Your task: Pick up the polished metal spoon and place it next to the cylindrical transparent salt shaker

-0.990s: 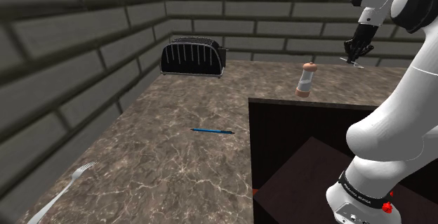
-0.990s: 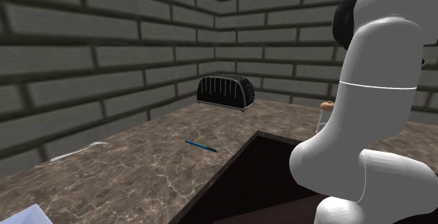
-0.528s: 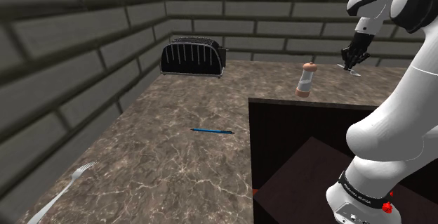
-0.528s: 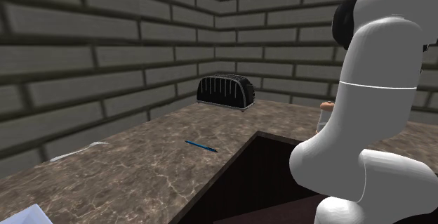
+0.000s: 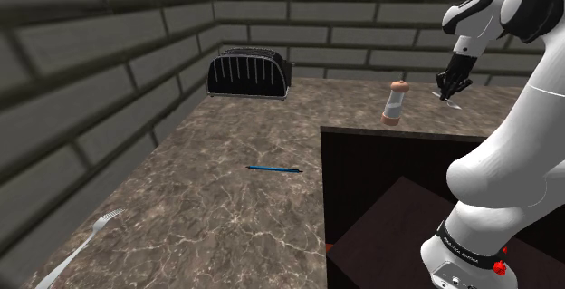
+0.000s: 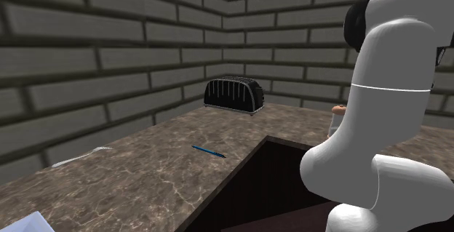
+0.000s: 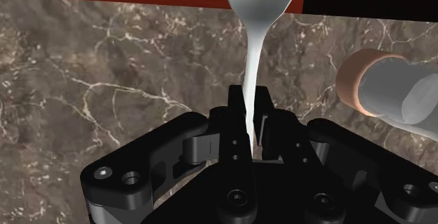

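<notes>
My black gripper (image 5: pixel 447 90) hangs low over the brown marble counter (image 5: pixel 235 197), to the shoulder view's right of the salt shaker (image 5: pixel 395 102). It is shut on the thin handle of a pale metal spoon (image 7: pixel 258 5). In the wrist view the spoon's bowl sticks out ahead of the gripper (image 7: pixel 250 107). The salt shaker (image 7: pixel 389 93), a clear cylinder with tan ends, stands upright on the counter off to one side of the fingers. The arm hides most of the shaker (image 6: pixel 337 113) in the second exterior view.
A black toaster (image 5: pixel 248 72) stands by the back wall. A blue pen (image 5: pixel 274 168) lies mid-counter and a fork (image 5: pixel 77 251) near the front left corner. A dark recess (image 5: pixel 398 178) cuts into the counter in front of the shaker. Brick walls bound the back and left.
The gripper has come down toward the counter with the spoon, staying to the shoulder view's right of the shaker. Nothing else has moved.
</notes>
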Motion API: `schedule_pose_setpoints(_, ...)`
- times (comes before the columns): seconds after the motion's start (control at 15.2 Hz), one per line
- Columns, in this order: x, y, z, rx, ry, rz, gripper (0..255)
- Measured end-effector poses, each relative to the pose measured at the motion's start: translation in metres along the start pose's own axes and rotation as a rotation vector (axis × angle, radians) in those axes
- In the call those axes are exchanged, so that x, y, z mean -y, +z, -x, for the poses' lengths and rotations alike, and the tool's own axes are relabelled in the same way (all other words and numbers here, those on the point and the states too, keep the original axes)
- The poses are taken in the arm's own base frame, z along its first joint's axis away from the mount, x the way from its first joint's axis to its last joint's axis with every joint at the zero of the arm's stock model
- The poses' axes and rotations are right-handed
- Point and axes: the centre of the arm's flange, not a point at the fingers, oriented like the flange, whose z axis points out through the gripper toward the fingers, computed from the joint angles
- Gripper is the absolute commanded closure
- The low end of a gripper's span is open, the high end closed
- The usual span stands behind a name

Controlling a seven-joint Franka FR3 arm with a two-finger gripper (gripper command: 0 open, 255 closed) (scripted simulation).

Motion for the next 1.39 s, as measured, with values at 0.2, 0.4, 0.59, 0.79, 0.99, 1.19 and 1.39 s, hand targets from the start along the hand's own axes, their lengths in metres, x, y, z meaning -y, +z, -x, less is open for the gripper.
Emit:
schedule_pose_setpoints(0.2,-0.002,0.015,-0.001,0.0,0.0,0.0,255)
schedule_pose_setpoints(0.4,-0.004,0.031,-0.004,0.0,0.0,0.0,255)
schedule_pose_setpoints(0.59,-0.007,0.046,-0.006,0.0,0.0,0.0,255)
schedule_pose_setpoints(0.79,-0.009,0.061,-0.009,0.0,0.0,0.0,255)
schedule_pose_setpoints(0.99,-0.013,0.078,-0.011,0.0,0.0,0.0,255)
schedule_pose_setpoints(1.19,-0.015,0.094,-0.012,0.0,0.0,0.0,255)
schedule_pose_setpoints(1.39,-0.016,0.104,-0.014,0.0,0.0,0.0,255)
